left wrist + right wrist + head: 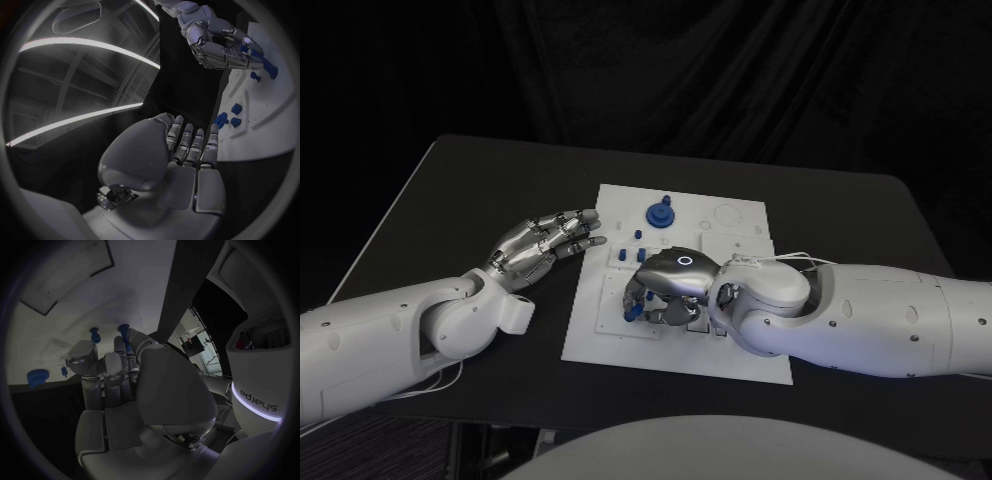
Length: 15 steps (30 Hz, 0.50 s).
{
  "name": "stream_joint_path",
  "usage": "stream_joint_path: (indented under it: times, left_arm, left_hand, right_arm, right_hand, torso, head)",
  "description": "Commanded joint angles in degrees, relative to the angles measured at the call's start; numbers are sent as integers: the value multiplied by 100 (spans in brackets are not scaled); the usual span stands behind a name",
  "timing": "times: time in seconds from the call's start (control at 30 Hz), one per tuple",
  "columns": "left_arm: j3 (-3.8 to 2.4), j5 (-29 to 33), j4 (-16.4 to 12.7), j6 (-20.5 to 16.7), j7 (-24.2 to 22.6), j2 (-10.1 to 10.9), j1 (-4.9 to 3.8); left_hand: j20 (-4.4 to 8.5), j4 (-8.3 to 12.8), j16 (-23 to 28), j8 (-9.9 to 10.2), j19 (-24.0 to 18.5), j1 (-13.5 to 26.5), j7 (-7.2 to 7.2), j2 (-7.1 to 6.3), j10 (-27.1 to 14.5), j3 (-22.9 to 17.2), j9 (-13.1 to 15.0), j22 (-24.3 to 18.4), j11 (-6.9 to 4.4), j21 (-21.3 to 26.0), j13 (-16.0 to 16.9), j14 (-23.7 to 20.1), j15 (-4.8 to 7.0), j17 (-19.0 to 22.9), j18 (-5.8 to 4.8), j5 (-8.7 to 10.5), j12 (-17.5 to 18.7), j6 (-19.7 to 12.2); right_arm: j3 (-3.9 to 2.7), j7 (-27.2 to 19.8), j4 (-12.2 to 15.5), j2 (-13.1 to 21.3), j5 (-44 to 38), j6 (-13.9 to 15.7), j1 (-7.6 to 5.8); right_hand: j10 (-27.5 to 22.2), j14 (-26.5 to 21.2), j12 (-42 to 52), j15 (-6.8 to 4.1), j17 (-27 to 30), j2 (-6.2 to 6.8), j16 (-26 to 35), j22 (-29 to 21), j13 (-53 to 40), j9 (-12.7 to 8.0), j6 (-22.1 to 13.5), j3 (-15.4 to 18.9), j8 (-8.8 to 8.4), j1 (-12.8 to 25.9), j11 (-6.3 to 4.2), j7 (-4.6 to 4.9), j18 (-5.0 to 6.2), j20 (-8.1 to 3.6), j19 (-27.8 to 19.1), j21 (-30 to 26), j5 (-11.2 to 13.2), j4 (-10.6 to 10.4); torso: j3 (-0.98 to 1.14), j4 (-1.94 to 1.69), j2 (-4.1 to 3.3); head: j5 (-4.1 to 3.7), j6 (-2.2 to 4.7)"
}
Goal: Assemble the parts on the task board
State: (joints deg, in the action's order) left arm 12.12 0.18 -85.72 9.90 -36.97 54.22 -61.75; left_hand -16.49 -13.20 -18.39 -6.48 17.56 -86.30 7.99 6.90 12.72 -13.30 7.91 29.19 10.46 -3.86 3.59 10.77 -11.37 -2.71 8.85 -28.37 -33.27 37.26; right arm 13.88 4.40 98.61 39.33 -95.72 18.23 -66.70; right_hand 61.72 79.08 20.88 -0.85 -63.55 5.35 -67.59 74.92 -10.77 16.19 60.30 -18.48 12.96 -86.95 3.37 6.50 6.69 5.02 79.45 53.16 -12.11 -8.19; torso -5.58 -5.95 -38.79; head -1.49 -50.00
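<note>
A: Start nearest the robot. What is the right hand [668, 290] doing?

B: It is curled down over the near-left part of the flat white plastic task board [747, 365], at about seven o'clock from the board's middle. A small blue plastic part [635, 312] shows at its fingertips. The right wrist view has a blue piece [124, 330] poking out past the fingers [115, 357], so I judge it is pinching that one, though the contact itself is hidden.

A: How will such a piece handle?

B: My guess is light, stiff, smooth and somewhat slippery. It is small enough that a fingertip pinch on its sides suits it best, held upright so it can seat in its socket. A hard squeeze could flick it away.

A: And the left hand [542, 243]?

B: Holding nothing, fingers stretched out and slightly apart, hovering over the black table [459, 190] just off the board's left edge, at about nine o'clock. Its wrist view shows the straight fingers [187, 142] aimed at the board.

A: Farther out?

B: Small blue pegs [640, 234] stand in the board at about eleven o'clock, and beyond them a round blue knob-like part [659, 212] at about twelve. They are near one another, and the working hand is close to the pegs.

A: Room to move?

B: The board's right half and far-right corner look bare, so lifting up and away toward three o'clock seems safest. The table's near edge lies close behind the board, so a dropped piece could roll off there.
</note>
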Motion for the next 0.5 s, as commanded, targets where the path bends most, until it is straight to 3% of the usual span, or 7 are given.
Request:
stream_joint_path:
  times: [0.03,0.1,0.13,0.2,0.3,0.43,0.5]
  left_arm:
    - [-5,25,-3,78,-24,-18,10]
    - [-5,25,0,79,-22,-21,11]
    - [-5,25,2,80,-21,-24,11]
    - [-5,25,6,83,-19,-28,12]
    - [-5,25,9,85,-17,-31,13]
    - [-5,25,19,90,-14,-38,15]
    - [-5,25,23,93,-12,-39,16]
  left_hand:
    - [-4,2,-30,-31,33,59,33,13,1,-43,-10,-11,28,-3,6,-7,-39,-8,-8,40,-20,8]
    - [-4,2,-30,-31,33,59,33,13,1,-43,-10,-11,28,-3,6,-7,-39,-8,-8,40,-20,8]
    - [-4,2,-30,-31,33,59,33,13,1,-43,-10,-11,28,-3,6,-7,-39,-8,-8,40,-20,8]
    - [-4,2,-30,-31,33,59,33,13,1,-43,-10,-11,28,-3,6,-7,-39,-8,-8,40,-20,8]
    - [-4,2,-30,-31,33,59,33,13,1,-43,-10,-11,28,-3,6,-7,-39,-8,-8,40,-20,8]
    - [-4,2,-30,-31,33,59,33,13,1,-43,-10,-11,28,-3,6,-7,-39,-8,-8,40,-20,8]
    - [-4,2,-30,-31,33,59,33,13,1,-43,-10,-11,28,-3,6,-7,-39,-8,-8,40,-20,8]
  right_arm:
    - [10,116,-29,-4,-44,-212,19]
    - [10,131,-53,-16,-44,-237,19]
    - [10,136,-68,-26,-44,-242,19]
    - [10,133,-99,-51,-44,-227,21]
    - [10,114,-117,-73,-44,-195,29]
    - [10,62,-135,-99,-44,-99,42]
    - [10,32,-135,-99,-33,-36,45]
  right_hand:
    - [-134,-57,-102,66,56,-34,70,657,21,573,-263,16,-166,93,72,90,-32,40,-34,-108,41,-4]
    - [-400,-111,-227,138,117,2,132,630,46,454,-743,16,-462,179,159,126,-23,84,-88,-219,124,-70]
    - [-582,-155,-291,195,170,32,184,609,53,360,-1075,18,-664,232,229,73,-16,125,-131,-305,199,-115]
    - [-860,-217,-370,266,240,72,251,579,59,230,-1457,58,-890,324,322,32,-4,193,-195,-433,343,-181]
    - [-1075,-267,-395,313,295,73,300,555,47,116,-1747,125,-948,399,372,-13,16,245,-246,-539,468,-220]
    - [-1369,-317,-340,338,340,77,330,536,-12,-406,-2996,351,-998,565,395,-201,51,307,-292,-624,794,-307]
    - [-1424,-341,-268,344,361,87,344,526,-54,-575,-3319,463,-1006,621,399,-258,61,321,-312,-672,875,-368]
  torso:
    - [0,11,2]
    - [0,12,3]
    - [0,11,4]
    - [0,5,3]
    - [2,3,1]
    - [1,1,3]
    - [-1,-1,3]
  head:
    - [0,0]
    - [1,0]
    - [-1,0]
    - [-7,0]
    - [-15,0]
    - [-23,0]
    - [-27,0]
